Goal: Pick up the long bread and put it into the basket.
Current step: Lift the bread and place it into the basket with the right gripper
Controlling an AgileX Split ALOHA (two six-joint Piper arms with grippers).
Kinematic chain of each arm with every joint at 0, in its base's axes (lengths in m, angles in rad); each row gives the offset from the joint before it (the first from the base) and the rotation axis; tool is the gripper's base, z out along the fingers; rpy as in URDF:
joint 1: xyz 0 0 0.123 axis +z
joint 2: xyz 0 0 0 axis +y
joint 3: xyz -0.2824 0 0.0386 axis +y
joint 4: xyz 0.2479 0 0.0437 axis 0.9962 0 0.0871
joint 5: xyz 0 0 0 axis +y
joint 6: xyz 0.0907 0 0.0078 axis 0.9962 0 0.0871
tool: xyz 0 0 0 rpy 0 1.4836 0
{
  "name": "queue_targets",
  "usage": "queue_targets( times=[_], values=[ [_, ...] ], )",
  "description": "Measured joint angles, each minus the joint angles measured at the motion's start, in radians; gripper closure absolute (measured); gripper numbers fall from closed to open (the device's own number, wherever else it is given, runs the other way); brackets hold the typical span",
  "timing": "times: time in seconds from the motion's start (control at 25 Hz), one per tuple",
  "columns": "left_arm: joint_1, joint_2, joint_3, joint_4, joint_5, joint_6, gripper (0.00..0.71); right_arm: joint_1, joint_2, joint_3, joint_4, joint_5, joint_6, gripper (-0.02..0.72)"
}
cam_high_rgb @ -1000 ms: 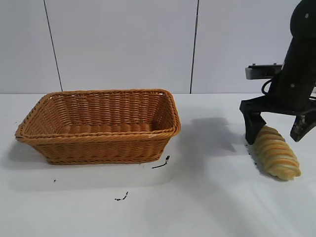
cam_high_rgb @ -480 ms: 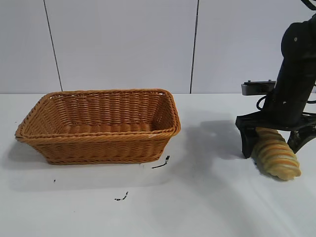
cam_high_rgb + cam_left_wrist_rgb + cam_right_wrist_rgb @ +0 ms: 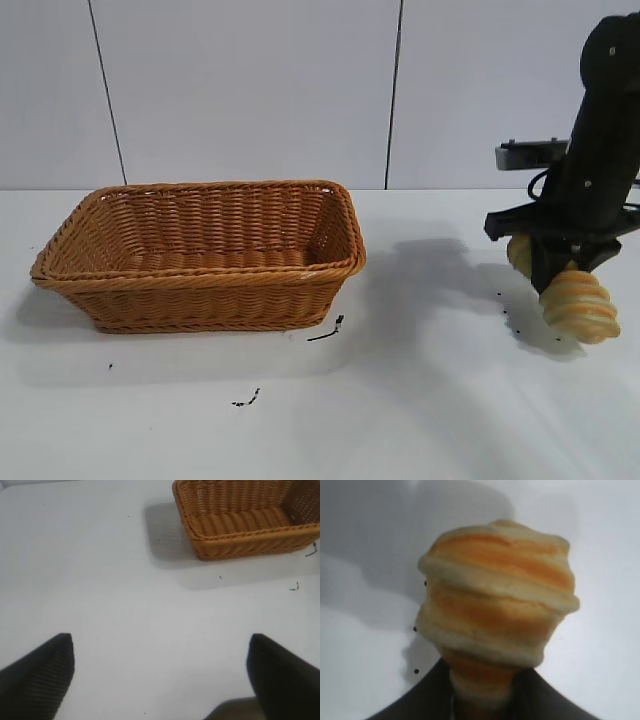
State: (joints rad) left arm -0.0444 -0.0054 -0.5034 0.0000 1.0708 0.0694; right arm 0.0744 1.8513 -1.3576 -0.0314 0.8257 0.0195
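Exterior view: the right gripper [image 3: 556, 262] pinches the long bread [image 3: 575, 300] around its middle, so the loaf hangs tilted with one end pointing down and toward the camera, clear of the white table [image 3: 420, 400]; its shadow lies on the surface just beneath. Gripping around the middle leaves part of the loaf exposed on each side of the jaws, which probably suits lowering it lengthwise into a container. The basket [image 3: 200, 295] stands well apart at the left side of the table, open side up and holding nothing, so the carry across remains to be done. Right wrist view: the ridged, orange-striped loaf [image 3: 497, 610] juts away from the fingers that clamp its middle. Left wrist view: the left gripper [image 3: 160, 675] is spread wide over bare table, idle, with the basket [image 3: 240, 542] beyond it.
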Motion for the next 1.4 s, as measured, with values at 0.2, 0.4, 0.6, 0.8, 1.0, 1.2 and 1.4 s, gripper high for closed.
queue_targets(
  times=[0.2,0.4,0.6,0.8,1.0,1.2,1.4],
  values=[
    [0.0,0.0,0.0,0.0,0.0,0.0,0.014,0.008,0.012,-0.159,0.017,0.157,-0.026,0.56],
    [0.0,0.0,0.0,0.0,0.0,0.0,0.014,0.084,0.114,-0.412,0.018,0.281,-0.066,0.56],
    [0.0,0.0,0.0,0.0,0.0,0.0,0.014,0.202,0.259,-0.666,0.019,0.375,-0.166,0.56],
    [0.0,0.0,0.0,0.0,0.0,0.0,0.014,0.349,0.382,-0.861,0.019,0.383,-0.293,0.572],
    [0.0,0.0,0.0,0.0,0.0,0.0,0.014,0.492,0.449,-0.914,0.022,0.291,-0.443,0.572],
    [0.0,0.0,0.0,0.0,0.0,0.0,0.014,0.587,0.476,-0.915,0.031,0.181,-0.719,0.572],
    [0.0,0.0,0.0,0.0,0.0,0.0,0.014,0.612,0.53,-0.916,0.071,0.135,-0.888,0.572]
  ],
)
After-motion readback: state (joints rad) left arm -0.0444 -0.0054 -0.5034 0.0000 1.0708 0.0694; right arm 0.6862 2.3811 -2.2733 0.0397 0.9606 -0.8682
